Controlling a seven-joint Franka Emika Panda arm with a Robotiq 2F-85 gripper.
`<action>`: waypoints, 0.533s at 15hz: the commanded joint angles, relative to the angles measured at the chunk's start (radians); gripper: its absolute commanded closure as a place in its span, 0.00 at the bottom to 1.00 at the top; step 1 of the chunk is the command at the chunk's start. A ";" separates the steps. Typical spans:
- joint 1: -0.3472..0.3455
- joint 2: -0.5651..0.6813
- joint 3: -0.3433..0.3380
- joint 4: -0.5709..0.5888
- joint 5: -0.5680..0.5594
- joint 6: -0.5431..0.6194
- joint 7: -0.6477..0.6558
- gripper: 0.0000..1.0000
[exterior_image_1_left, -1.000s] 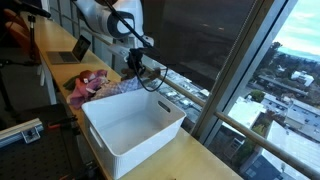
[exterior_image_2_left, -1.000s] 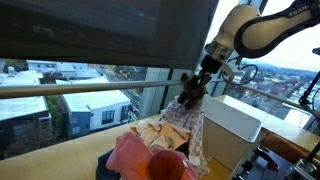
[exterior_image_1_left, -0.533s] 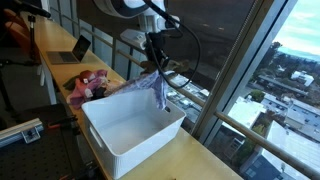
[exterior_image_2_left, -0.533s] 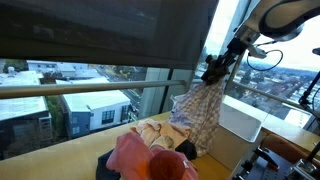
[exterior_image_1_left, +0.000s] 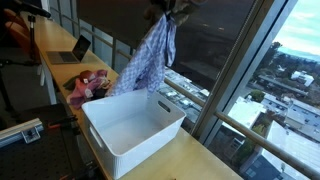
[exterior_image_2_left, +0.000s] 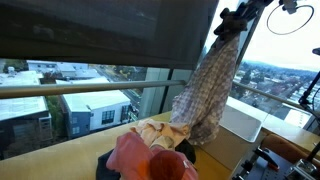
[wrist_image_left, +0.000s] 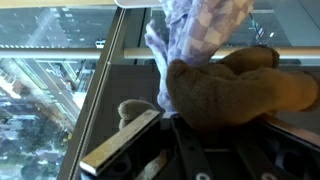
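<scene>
My gripper (exterior_image_1_left: 165, 8) is high at the top edge in both exterior views (exterior_image_2_left: 232, 18), shut on something brown and fuzzy above a blue-and-white checked cloth (exterior_image_1_left: 146, 58). The cloth hangs long and loose below it (exterior_image_2_left: 208, 92). Its lower end reaches the pile of clothes (exterior_image_2_left: 150, 150) and the back edge of the white bin (exterior_image_1_left: 170, 125). In the wrist view the fingers (wrist_image_left: 215, 122) close on a brown fuzzy fabric (wrist_image_left: 240, 88) with the checked cloth (wrist_image_left: 205, 25) beyond it. I cannot tell whether the brown fabric is part of the same piece.
The pink and red clothes pile (exterior_image_1_left: 88, 87) lies on the wooden counter (exterior_image_1_left: 190, 160) beside the bin. A laptop (exterior_image_1_left: 72, 52) sits farther along. A large window and railing (exterior_image_1_left: 235, 120) run along the counter's far side.
The gripper has risen from the clothes pile to the top of the view, pulling the checked cloth up until it hangs full length by the bin.
</scene>
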 joint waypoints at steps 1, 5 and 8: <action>-0.002 -0.026 0.015 0.182 -0.022 -0.114 -0.005 0.96; -0.012 0.002 0.007 0.355 -0.018 -0.182 -0.016 0.96; -0.021 0.023 -0.003 0.416 -0.018 -0.195 -0.018 0.96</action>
